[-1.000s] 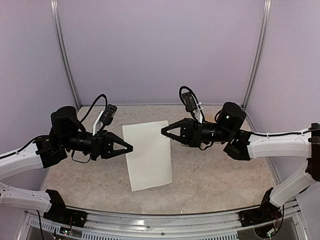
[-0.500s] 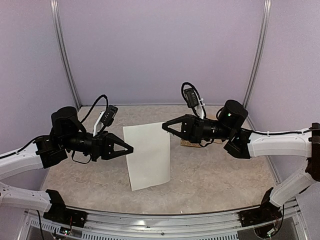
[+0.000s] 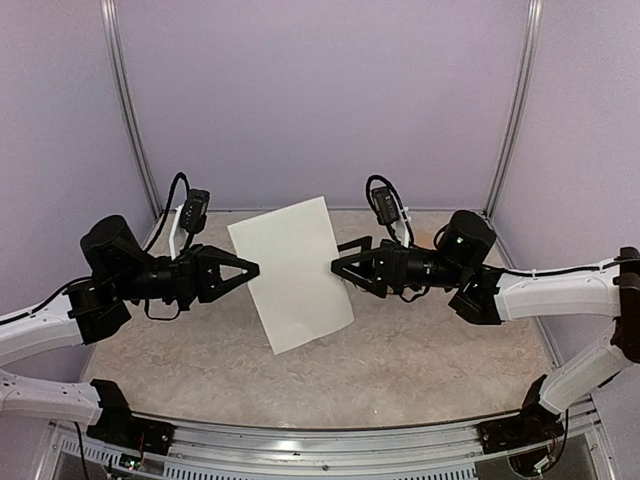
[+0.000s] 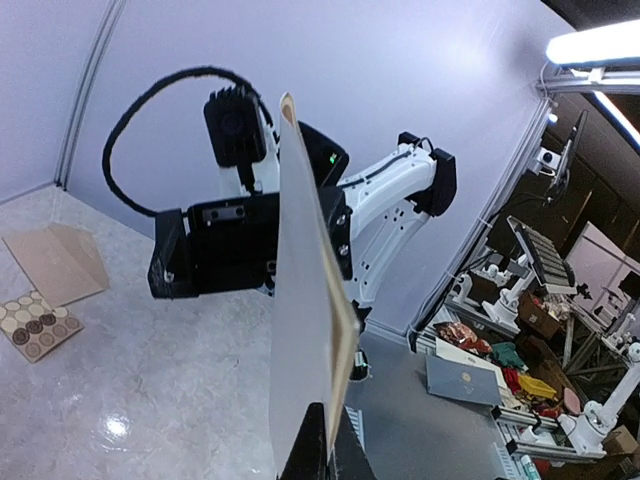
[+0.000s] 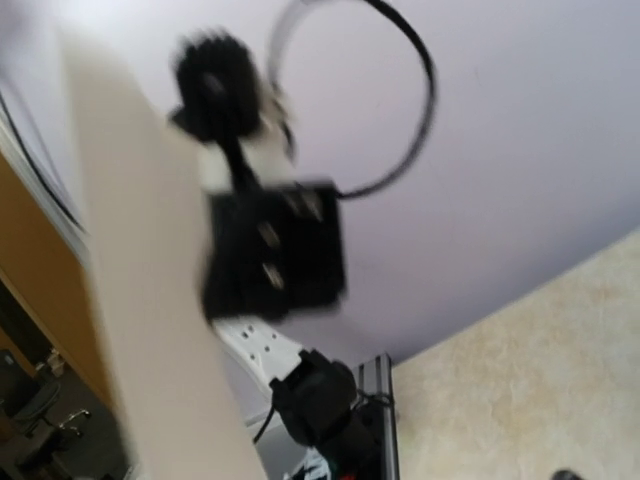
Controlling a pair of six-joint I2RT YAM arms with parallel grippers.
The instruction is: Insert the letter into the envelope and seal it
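Observation:
The letter [image 3: 292,272] is a plain white sheet held up off the table and tilted, its top leaning to the left. My left gripper [image 3: 252,268] is shut on its left edge. In the left wrist view the letter [image 4: 305,330] stands edge-on, pinched between my fingertips [image 4: 318,450]. My right gripper [image 3: 340,270] is open beside the sheet's right edge and holds nothing. The right wrist view is blurred, with the letter [image 5: 140,300] at the left. The tan envelope [image 4: 55,262] lies flat at the back of the table, and the right arm hides it in the top view.
A small card of round stickers [image 4: 35,325] lies next to the envelope. Purple walls with metal posts [image 3: 128,110] enclose the back and sides. The metal rail [image 3: 330,440] holding both arm bases runs along the near edge.
The right gripper, shut on the sheet's upper right corner before, has opened and let go. The left arm has raised the sheet and tilted its top to the left.

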